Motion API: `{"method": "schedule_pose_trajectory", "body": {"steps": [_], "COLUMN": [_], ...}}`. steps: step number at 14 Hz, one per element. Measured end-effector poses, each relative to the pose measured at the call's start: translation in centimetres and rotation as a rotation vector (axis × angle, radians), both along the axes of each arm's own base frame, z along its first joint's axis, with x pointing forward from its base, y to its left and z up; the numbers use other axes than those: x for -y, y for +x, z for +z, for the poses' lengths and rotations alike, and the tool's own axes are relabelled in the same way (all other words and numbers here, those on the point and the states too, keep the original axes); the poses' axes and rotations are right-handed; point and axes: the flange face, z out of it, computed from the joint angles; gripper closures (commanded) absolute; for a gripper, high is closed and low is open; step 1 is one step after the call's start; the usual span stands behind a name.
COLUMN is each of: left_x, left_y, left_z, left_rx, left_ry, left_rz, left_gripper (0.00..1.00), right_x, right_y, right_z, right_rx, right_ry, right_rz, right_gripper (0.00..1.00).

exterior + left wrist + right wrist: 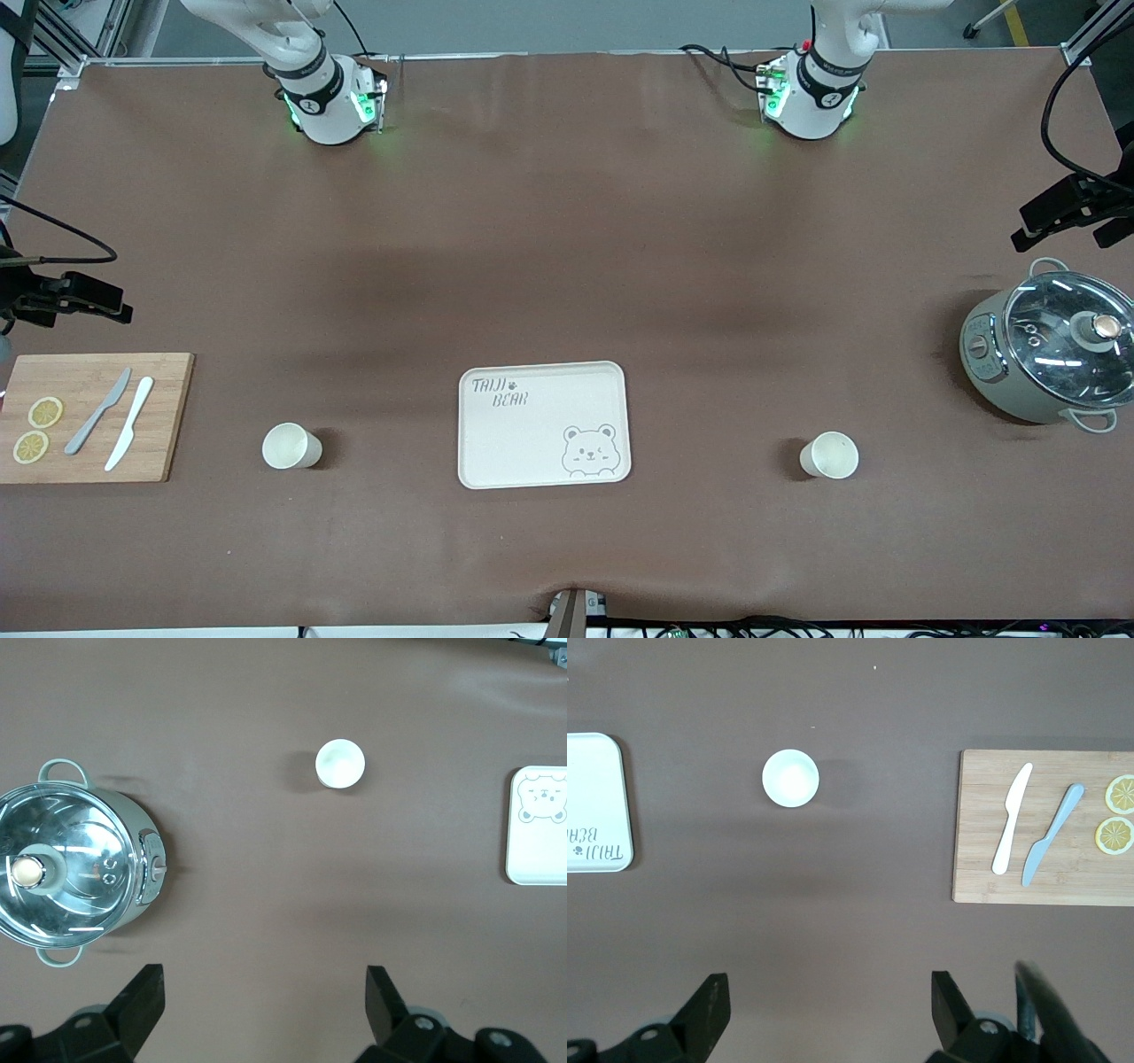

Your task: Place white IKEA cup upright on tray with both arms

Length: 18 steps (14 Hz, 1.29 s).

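The cream-white rectangular tray (542, 424) with the bear drawing lies bare at the table's middle, with one upright white plastic cup (291, 446) beside it toward the right arm's end, near the wooden cutting board (93, 416), and a second upright white cup (830, 455) toward the left arm's end, near the grey lidded pot (1045, 354). The left gripper (266, 1010) and right gripper (824, 1010) both hang spread wide and empty, high over the cloth, each looking down on its own cup. The likely risk is that a light cup tips or skids if one finger touches its wall first during the descent, or that both arms crowd each other over the small tray.
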Motion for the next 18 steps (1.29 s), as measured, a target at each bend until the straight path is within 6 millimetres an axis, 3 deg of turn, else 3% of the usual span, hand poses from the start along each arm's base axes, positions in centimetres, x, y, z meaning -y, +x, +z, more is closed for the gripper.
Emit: {"method": "schedule_pose_trajectory", "body": {"steps": [8, 13, 18], "left_x": [-0.1, -1.1, -1.1], "left_y": [0.6, 2.4, 6.4], "left_z": [-1.2, -5.0, -10.3], "left_rx": [-0.024, -0.085, -0.058], "left_ry": [0.002, -0.002, 0.011], "left_rz": [0.002, 0.025, 0.030], "left_gripper": [0.00, 0.00, 0.00], "right_x": [-0.2, -0.2, -0.1], "right_y": [0.0, 0.0, 0.4], "right_z": [0.0, 0.0, -0.1], "right_rx": [0.001, 0.001, 0.019], "right_ry": [0.001, 0.001, -0.001], "right_rz": [0.004, 0.004, 0.002], "right_gripper": [0.00, 0.00, 0.00]}}
